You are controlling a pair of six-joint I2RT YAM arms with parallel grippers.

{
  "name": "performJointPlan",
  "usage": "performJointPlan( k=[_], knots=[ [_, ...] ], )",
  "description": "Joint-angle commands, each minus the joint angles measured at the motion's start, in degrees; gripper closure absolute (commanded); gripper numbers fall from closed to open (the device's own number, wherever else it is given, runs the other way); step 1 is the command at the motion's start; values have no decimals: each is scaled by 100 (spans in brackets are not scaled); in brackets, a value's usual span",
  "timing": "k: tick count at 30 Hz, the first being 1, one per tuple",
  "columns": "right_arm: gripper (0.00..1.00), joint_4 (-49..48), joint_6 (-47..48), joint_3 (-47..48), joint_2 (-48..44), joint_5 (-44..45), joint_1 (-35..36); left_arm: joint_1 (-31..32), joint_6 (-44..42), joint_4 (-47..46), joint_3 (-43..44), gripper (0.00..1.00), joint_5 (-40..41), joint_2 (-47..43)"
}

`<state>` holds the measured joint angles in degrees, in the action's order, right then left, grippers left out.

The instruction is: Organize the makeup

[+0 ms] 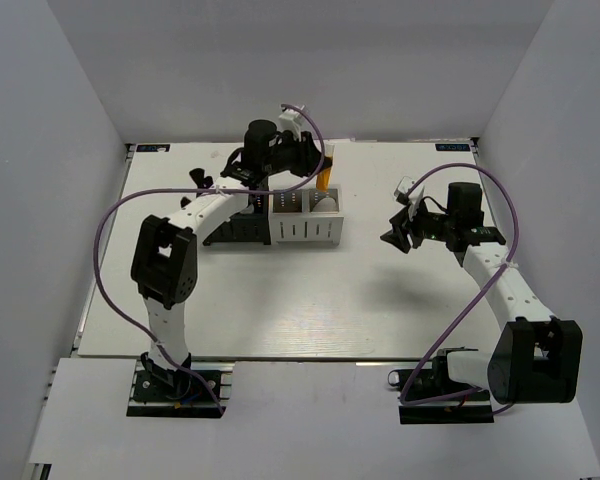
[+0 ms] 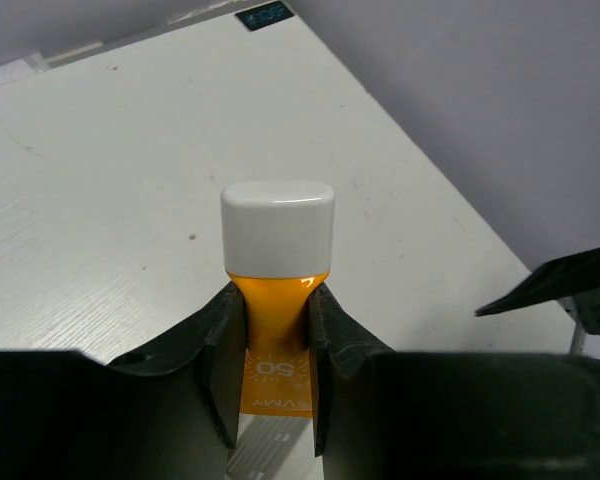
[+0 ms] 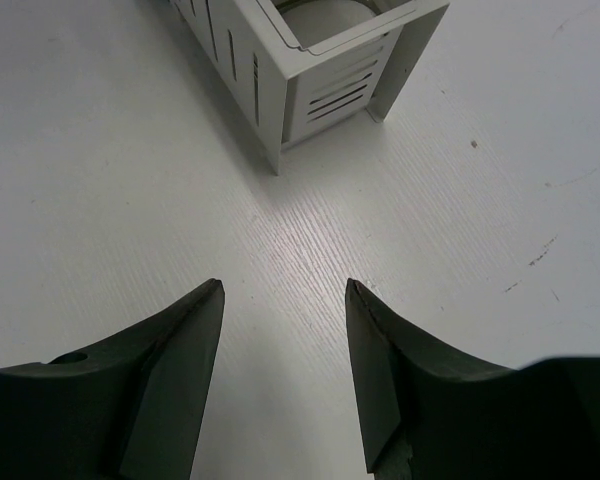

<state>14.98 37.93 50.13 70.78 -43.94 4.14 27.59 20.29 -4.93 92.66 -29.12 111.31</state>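
The left gripper (image 2: 277, 300) is clamped on the neck of a small orange tube (image 2: 277, 225), white cap pointing away, held over the far side of the white slotted organizer (image 1: 305, 232). The right gripper (image 3: 283, 290) hangs with its fingers apart over bare desk (image 3: 480, 200), right of that organizer.

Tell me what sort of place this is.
Likely a robot test bench: a bare white table boxed in by grey walls, two robot arms bolted at its near edge, and a white slotted box.
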Motion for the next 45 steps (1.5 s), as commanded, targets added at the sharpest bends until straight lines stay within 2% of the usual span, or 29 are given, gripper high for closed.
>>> performJointPlan(
  k=[1, 7, 12, 22, 24, 28, 33, 35, 36, 37, 39, 40, 45],
  knots=[
    [42, 75, 65, 120, -91, -18, -1, 27, -236, -61, 138, 86, 179, 242],
    [42, 119, 109, 111, -73, 9, -19, 132, -324, -8, 85, 86, 153, 401],
    [42, 110, 109, 120, -56, 0, -27, 184, -544, 158, 77, 80, 337, 427],
    [42, 136, 127, 190, 5, 0, -19, 238, -746, 379, -248, 33, 671, 216],
    [41, 154, 136, 234, 14, 0, -19, 238, -746, 256, -319, 19, 724, 76],
    [41, 242, 179, 296, 50, 9, -27, 238, -711, 186, -302, 16, 803, -161],
    [39, 260, 74, 383, 76, 44, -19, 290, -483, -34, -144, 15, 1005, -785],
    [34, 286, -74, 471, 102, 18, -27, 290, -386, 27, -99, 14, 1005, -1161],
    [17, 312, -119, 506, 120, -44, -27, 290, -247, 71, -143, 2, 997, -1303],
    [11, 364, -172, 602, 129, -79, -36, 238, -176, 123, -352, 2, 970, -1487],
    [11, 356, -610, 682, 146, 96, -27, 185, 35, 124, -748, 2, 961, -2154],
    [11, 313, -786, 726, 155, 140, -19, 185, 80, 124, -1280, 2, 1040, -2409],
    [11, 111, -2033, 840, 85, 1070, -27, 132, 168, 658, -2787, 2, 1821, -4226]
  ],
)
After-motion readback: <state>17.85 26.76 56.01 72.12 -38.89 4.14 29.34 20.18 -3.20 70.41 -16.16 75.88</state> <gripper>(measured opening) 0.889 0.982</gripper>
